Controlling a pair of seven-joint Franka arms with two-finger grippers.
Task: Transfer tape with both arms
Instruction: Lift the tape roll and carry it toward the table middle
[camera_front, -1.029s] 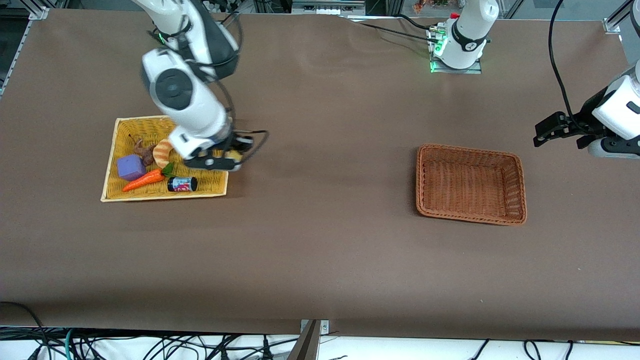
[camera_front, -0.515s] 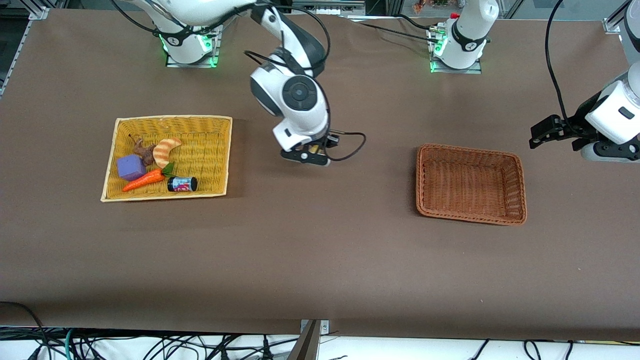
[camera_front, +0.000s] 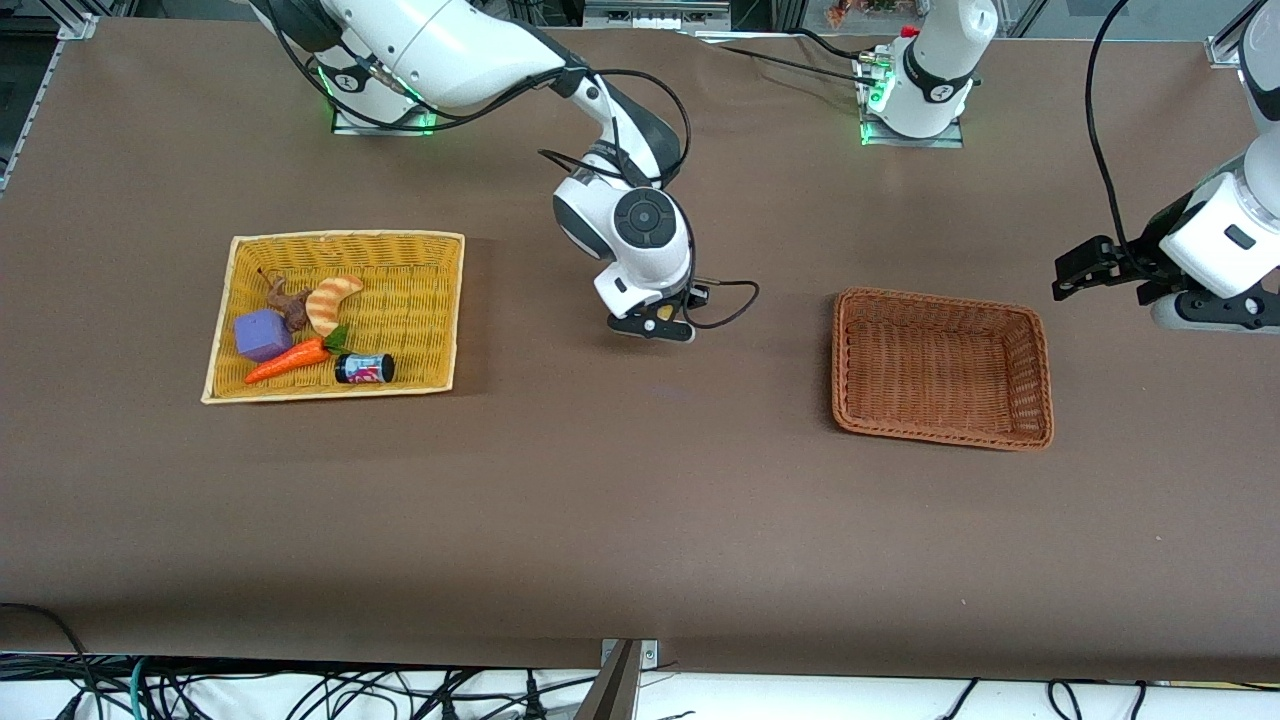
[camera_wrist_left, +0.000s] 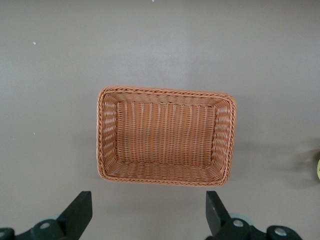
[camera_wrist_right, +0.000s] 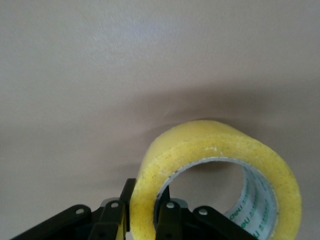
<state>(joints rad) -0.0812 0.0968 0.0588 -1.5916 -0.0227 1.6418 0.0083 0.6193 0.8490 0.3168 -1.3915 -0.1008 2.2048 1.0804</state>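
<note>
Moved: right arm has swung off the yellow tray (camera_front: 440, 300), out over bare table (camera_front: 640, 500) between the baskets.
Brown basket (camera_front: 940, 368): woven, rectangular, empty.
Left pincer (camera_wrist_left: 147, 220): fingers apart, waiting above that basket.
Right pincer (camera_wrist_right: 145, 220): clamped on the roll's wall.
Tape (camera_wrist_right: 220, 175): glossy yellowish ring, carried low over the table.
Advice: set it down gently, midway, within the left arm's reach.

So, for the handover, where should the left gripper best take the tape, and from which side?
Probably the free part of the tape ring, away from the right gripper, which pinches one wall with one finger through the core. The open left gripper could straddle the opposite wall likewise.
</note>
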